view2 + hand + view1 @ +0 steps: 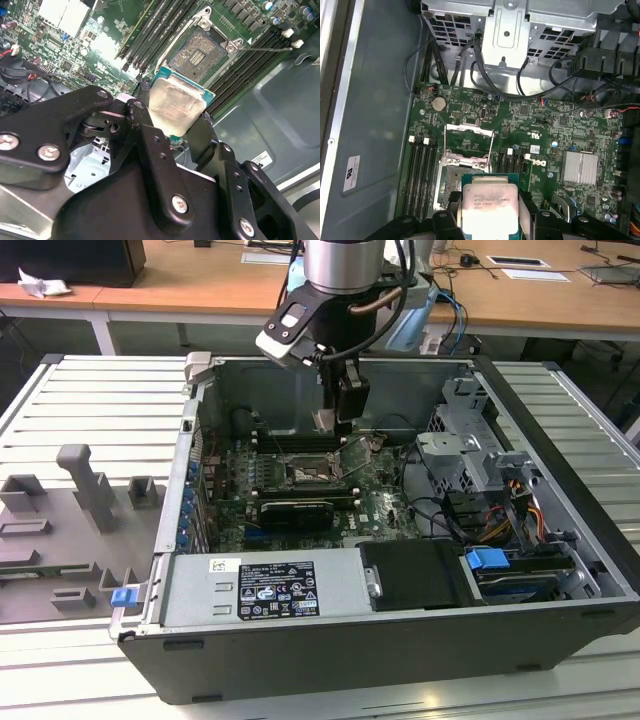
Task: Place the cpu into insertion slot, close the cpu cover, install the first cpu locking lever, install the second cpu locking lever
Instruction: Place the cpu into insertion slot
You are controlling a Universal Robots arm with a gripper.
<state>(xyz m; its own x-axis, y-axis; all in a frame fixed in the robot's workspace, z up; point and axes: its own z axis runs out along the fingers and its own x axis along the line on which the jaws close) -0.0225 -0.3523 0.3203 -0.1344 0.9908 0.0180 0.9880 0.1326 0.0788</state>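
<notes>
Tool (172, 116) clamps cpu (176, 100) edgewise, metal top wristward, near insertion slot (197, 52).

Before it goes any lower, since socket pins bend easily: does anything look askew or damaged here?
Nothing looks damaged. The gripper holds the cpu between its fingers, close over the open insertion slot, and the cpu cover is raised. The only oddity is that the cpu's metal top looks smeared and dull.

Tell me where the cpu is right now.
In both wrist views the cpu is clamped in the gripper, held in the air just short of the open insertion slot on the green board, not yet seated.
</notes>
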